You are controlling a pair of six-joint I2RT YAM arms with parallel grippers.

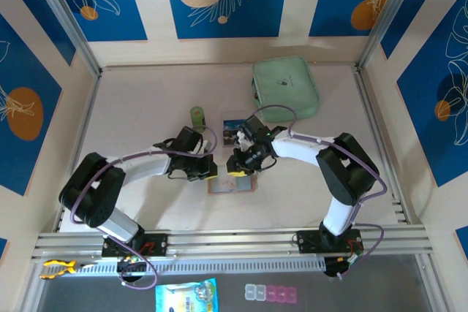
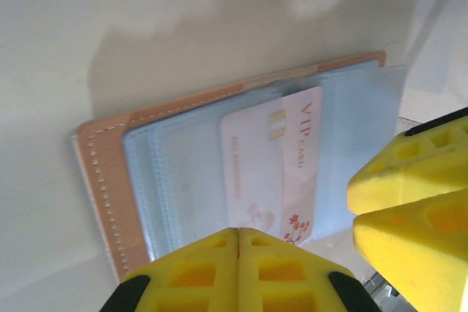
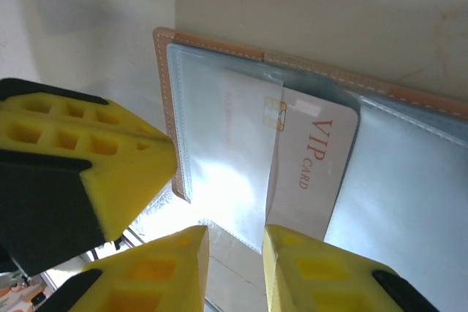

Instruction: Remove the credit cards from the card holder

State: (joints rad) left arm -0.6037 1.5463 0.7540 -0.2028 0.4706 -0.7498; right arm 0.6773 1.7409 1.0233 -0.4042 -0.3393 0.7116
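Observation:
The tan-pink card holder [image 1: 232,184] lies open on the table between both grippers, its clear pockets [image 2: 183,173] facing up. A white and pink credit card [image 2: 274,166] printed "VIP CARD" sticks halfway out of one pocket. My left gripper [image 2: 239,235] is shut with nothing between its yellow fingers, its tips over the pockets' near edge. My right gripper [image 3: 235,242] stands open by a narrow gap at the card's [image 3: 314,158] lower edge, a corner of the clear sleeve showing in the gap. Another card [image 1: 232,131] with blue print lies on the table beyond the holder.
A mint-green zip pouch [image 1: 285,87] lies at the back right. A small green cylinder [image 1: 197,115] stands behind the left gripper. Patterned walls and metal posts close in the table on three sides. The two grippers' fingers sit very close together over the holder.

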